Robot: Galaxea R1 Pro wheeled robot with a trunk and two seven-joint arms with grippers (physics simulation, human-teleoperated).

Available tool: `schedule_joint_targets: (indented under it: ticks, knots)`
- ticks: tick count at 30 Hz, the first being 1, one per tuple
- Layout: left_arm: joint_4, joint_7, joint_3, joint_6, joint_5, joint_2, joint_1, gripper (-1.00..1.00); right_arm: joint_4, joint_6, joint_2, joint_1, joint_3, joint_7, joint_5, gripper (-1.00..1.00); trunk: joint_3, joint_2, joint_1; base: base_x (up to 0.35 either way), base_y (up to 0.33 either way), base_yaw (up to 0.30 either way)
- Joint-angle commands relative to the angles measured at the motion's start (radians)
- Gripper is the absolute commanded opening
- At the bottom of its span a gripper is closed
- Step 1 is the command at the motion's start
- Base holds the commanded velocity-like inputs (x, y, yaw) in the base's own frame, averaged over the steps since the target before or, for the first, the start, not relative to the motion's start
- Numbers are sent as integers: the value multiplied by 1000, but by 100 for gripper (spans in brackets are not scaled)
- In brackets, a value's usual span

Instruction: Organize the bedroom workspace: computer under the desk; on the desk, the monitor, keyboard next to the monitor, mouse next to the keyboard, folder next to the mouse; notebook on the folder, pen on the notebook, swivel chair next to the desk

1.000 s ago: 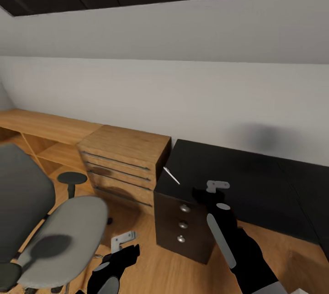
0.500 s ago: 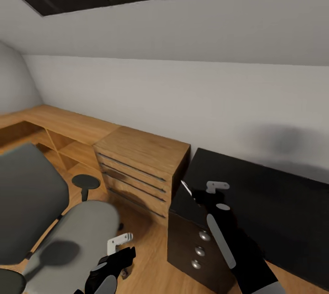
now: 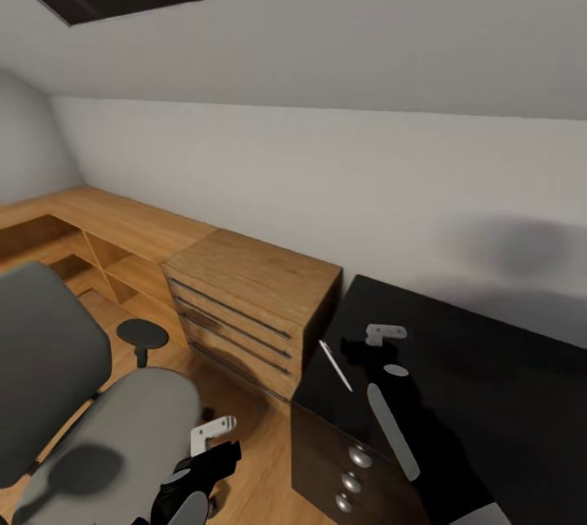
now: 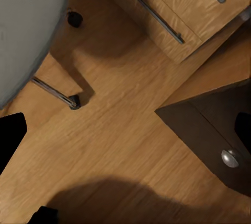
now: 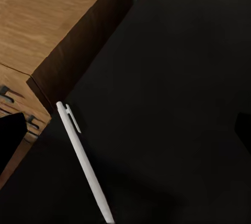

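A slim white pen (image 3: pixel 335 365) (image 5: pixel 83 161) lies flat on the black top of the desk (image 3: pixel 473 370) (image 5: pixel 172 67), near the corner beside the wood dresser. My right gripper (image 3: pixel 356 350) (image 5: pixel 125 130) hovers open just above the desk top, with the pen a little to its left. The grey swivel chair (image 3: pixel 106 435) (image 4: pixel 26 25) stands on the floor at the left, its seat bare. Low beside the chair seat, my left gripper (image 3: pixel 224 453) (image 4: pixel 125 130) is open and empty. The computer, monitor, keyboard, mouse, folder and notebook are out of view.
A light wood dresser (image 3: pixel 253 297) (image 4: pixel 183 4) with bar handles stands against the desk's left end. A low wood shelf unit (image 3: pixel 90 248) runs along the wall behind the chair. The desk's drawers carry round silver knobs (image 3: pixel 356 455) (image 4: pixel 229 157). A chair caster (image 4: pixel 75 102) rests on the wood floor.
The whole view has shifted, so the camera has moved nearer the desk corner. The pen now lies lower in the picture, close beside my right gripper. Both arms keep their pose.
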Motion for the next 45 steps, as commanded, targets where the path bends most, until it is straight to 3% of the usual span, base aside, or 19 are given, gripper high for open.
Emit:
schedule_joint_targets:
  ticks: [1, 23, 30, 34, 35, 39, 42, 43, 45]
  knots:
    - [-1, 7, -3, 3, 4, 1, -1, 100, -1, 2, 0, -1, 2, -10, -10, 100, -1, -1, 0, 2, -2, 213]
    - [-10, 4, -4, 3, 4, 1, -1, 100, 5, 2, -3, -1, 20, -8, -9, 100, -7, -1, 0, 0, 0, 258]
    - [-68, 2, -9, 2, 4, 1, -2, 100, 19, 2, -32, -1, 30, 6, -5, 100, -9, -1, 0, 0, 0, 58]
    - [-103, 0, -11, 1, 4, 1, -2, 100, 76, -4, -63, -2, 65, 28, 35, 100, -9, -1, 0, 0, 0, 11]
    - [-124, -1, -12, 1, 4, 2, -2, 100, 109, -12, -76, -5, 74, 37, 68, 100, -9, -1, 0, 0, 0, 3]
    - [-138, -4, -15, 1, 4, 8, 0, 100, 184, -33, -111, -25, 78, 64, 86, 100, -9, -1, 0, 0, 0, 1]
    - [-142, -6, -24, 1, 4, 15, 0, 100, 263, -61, -136, -76, 77, 100, 90, 100, -9, -1, 0, 0, 0, 0]
    - [-148, -6, -43, -1, 4, 18, 0, 100, 406, -101, -152, -164, 68, 146, 92, 100, -9, -1, 0, 0, 0, 0]
    - [-150, -6, -50, -6, 4, 19, 0, 100, 495, -139, -156, -206, 64, 176, 93, 100, -9, -1, 0, 0, 0, 0]
